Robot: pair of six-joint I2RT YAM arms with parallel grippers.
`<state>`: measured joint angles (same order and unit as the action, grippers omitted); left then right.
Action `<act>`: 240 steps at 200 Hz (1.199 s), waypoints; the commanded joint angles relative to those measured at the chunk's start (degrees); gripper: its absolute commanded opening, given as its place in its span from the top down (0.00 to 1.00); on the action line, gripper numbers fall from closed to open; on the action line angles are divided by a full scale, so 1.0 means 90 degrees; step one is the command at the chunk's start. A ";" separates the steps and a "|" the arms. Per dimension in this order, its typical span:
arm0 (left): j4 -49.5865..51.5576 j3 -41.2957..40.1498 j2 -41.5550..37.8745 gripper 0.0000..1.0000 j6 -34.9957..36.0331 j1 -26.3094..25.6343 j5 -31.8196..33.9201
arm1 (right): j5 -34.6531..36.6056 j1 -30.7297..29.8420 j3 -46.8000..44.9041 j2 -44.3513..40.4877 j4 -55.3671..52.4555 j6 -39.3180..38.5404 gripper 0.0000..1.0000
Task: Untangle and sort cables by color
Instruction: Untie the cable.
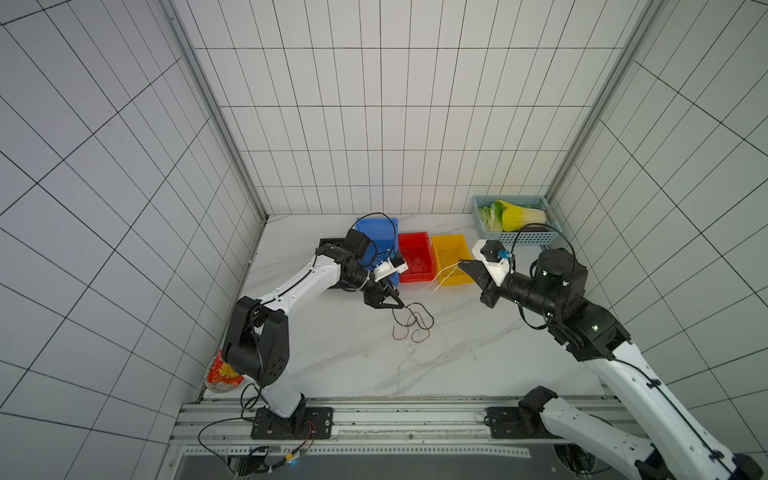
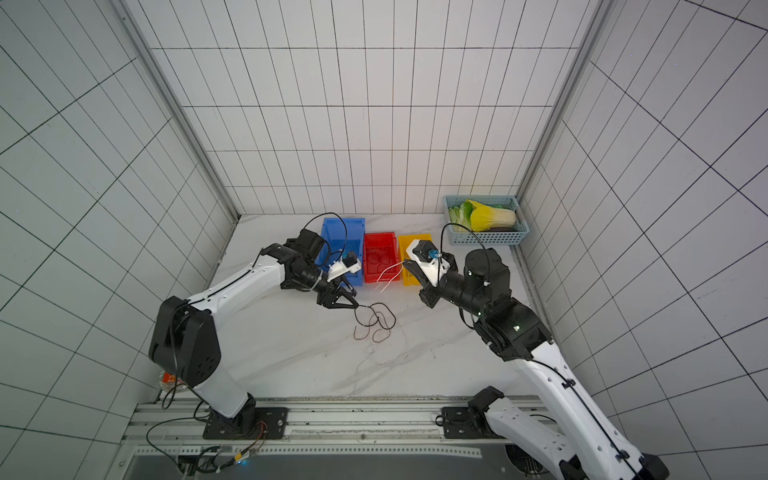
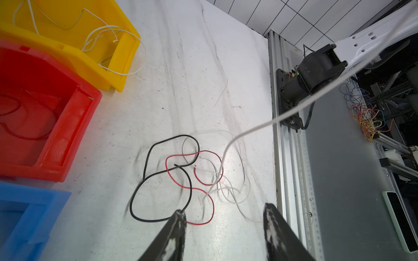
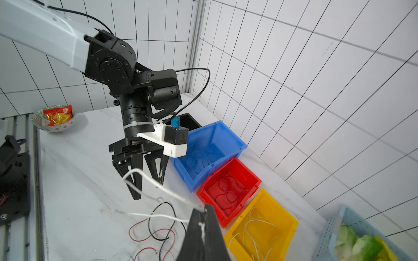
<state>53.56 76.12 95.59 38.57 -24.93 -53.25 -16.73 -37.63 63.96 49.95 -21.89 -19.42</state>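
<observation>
A loose tangle of cables (image 1: 413,322) lies mid-table: a black cable (image 3: 146,162), a red cable (image 3: 213,209) and thin white strands woven through them. My left gripper (image 3: 225,214) hovers open well above the table at the tangle's back-left side, with nothing between its fingers; both top views show it (image 2: 351,303). My right gripper (image 4: 204,210) is shut on a white cable (image 3: 255,127), which hangs loosely from it in front of the yellow bin (image 1: 451,257). The red bin (image 1: 413,257) holds red cables, the blue bin (image 4: 203,156) blue ones, the yellow bin white ones.
A black bin (image 4: 187,119) sits behind the left arm beside the blue bin. A pale blue basket (image 1: 515,237) with cabbage stands at the back right corner. A bowl of snack packets (image 4: 54,119) is at the front left. A metal rail (image 1: 395,415) runs along the table's front edge.
</observation>
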 commanded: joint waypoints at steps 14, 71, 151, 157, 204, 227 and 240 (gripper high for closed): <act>-0.0008 0.0142 -0.0377 0.44 0.0382 0.0035 -0.0627 | 0.1108 -0.0048 0.0855 0.0260 0.0341 -0.0131 1.00; -0.0148 -0.0057 -0.0479 0.44 0.0366 0.0105 -0.0611 | 0.1957 0.0221 0.2416 0.1001 0.0775 -0.0044 1.00; -0.0625 -0.0421 -0.0290 0.44 0.0181 0.0138 -0.0465 | 0.1758 0.1076 0.4108 0.1698 0.0914 -0.0118 1.00; -0.0669 -0.0420 -0.0258 0.43 0.0134 0.0125 -0.0425 | 0.1712 0.1117 0.4221 0.1761 0.0931 -0.0118 1.00; -0.0717 -0.0393 -0.0061 0.43 0.0065 0.0122 -0.0239 | 0.1634 0.1405 0.4210 0.2182 0.0900 -0.0067 1.00; -0.0457 -0.0387 0.0011 0.43 0.0146 0.0212 -0.0149 | 0.1611 0.1727 0.3741 0.2321 0.1036 0.0208 1.00; -0.0186 -0.0381 0.0052 0.43 0.0316 0.0284 -0.0148 | 0.1534 0.1925 0.3511 0.2450 0.1159 0.0352 1.00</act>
<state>48.97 72.73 94.80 39.46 -23.44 -55.29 -2.15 -23.27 99.26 69.91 -13.43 -19.31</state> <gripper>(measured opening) 0.569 0.041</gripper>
